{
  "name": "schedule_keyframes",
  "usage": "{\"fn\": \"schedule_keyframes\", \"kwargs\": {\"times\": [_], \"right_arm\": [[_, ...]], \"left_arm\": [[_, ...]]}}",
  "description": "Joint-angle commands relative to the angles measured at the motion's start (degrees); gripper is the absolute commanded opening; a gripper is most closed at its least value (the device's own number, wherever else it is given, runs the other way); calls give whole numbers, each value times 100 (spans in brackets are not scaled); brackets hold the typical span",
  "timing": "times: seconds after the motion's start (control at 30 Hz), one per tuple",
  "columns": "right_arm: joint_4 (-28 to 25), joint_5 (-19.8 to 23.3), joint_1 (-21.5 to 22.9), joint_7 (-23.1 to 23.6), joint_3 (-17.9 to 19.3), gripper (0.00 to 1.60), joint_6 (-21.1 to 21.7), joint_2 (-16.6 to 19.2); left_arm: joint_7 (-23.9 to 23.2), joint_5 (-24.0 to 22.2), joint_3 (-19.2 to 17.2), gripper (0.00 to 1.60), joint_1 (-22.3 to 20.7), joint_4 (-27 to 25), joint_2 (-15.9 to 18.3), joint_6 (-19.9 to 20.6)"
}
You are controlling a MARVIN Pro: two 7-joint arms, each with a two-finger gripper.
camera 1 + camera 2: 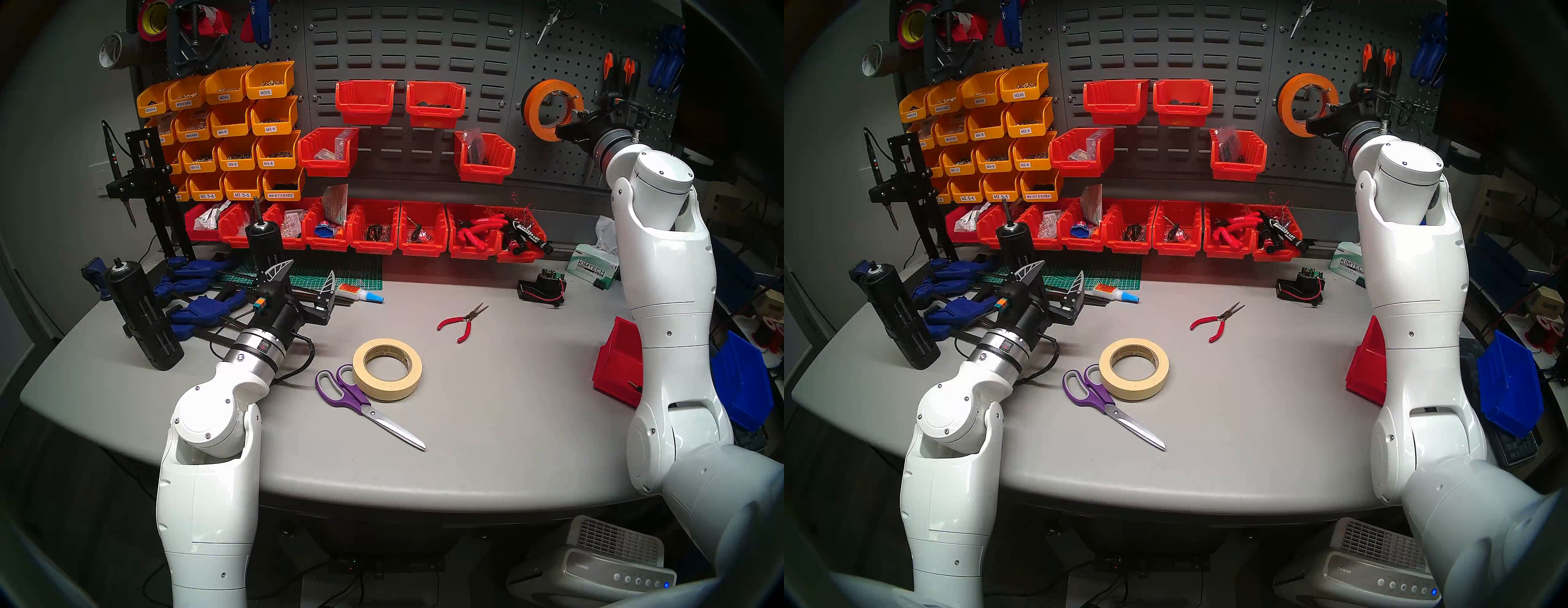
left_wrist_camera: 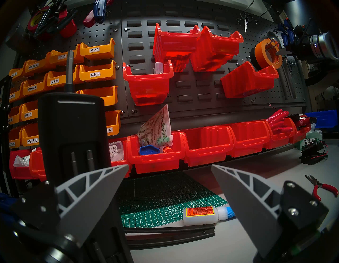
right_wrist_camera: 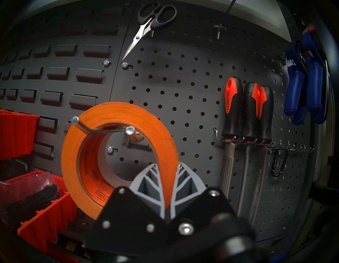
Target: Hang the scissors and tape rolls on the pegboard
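Right now the right gripper [image 3: 166,185] is clenched on the lower rim of the wide orange tape roll [image 3: 117,150], one grey ribbed finger inside the ring and one outside, at about five o'clock on the roll in the right wrist view. The roll's core is threaded over the bent double-prong metal hook [image 3: 102,128] on the dark grey perforated metal pegboard [image 3: 192,102], the prong tips showing at roughly eleven and one o'clock inside the opening. In the left wrist view a black tape roll [image 2: 254,55] sits behind the orange one on the same hook.

Whether the roll's weight already rests on the prongs I cannot tell. If it does not, letting go could drop it onto the red plastic bin [image 3: 45,211] at seven o'clock below. A backward pull with the jaws closed would drag the roll off the hook tips. A finger catching the inner rim on withdrawal could tilt it and slide it off.

On the grey table [image 1: 509,403], the cream masking tape roll [image 1: 387,368] lies flat, touching the purple-handled scissors with long silver blades [image 1: 365,405] at its eight o'clock; both are unhung. The left gripper [image 1: 306,278] hangs released, empty, above the green cutting mat [image 1: 339,271].
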Motion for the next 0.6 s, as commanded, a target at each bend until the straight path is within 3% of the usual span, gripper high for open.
{"fn": "schedule_keyframes", "kwargs": {"times": [0.0,0.03,0.07,0.17,0.57], "right_arm": [[-305,47,109,88,136,58,-66,121],[-340,56,78,124,155,64,-58,141],[-373,56,49,137,174,94,-52,147],[-560,80,-84,218,244,136,-15,196],[-1440,418,-879,840,686,138,170,559]], "left_arm": [[1,0,1,160,-2,1,0,-35],[1,0,1,160,-2,1,0,-35],[1,0,1,160,-2,1,0,-35],[1,0,1,160,-2,1,0,-35],[1,0,1,160,-2,0,0,-30]]}}
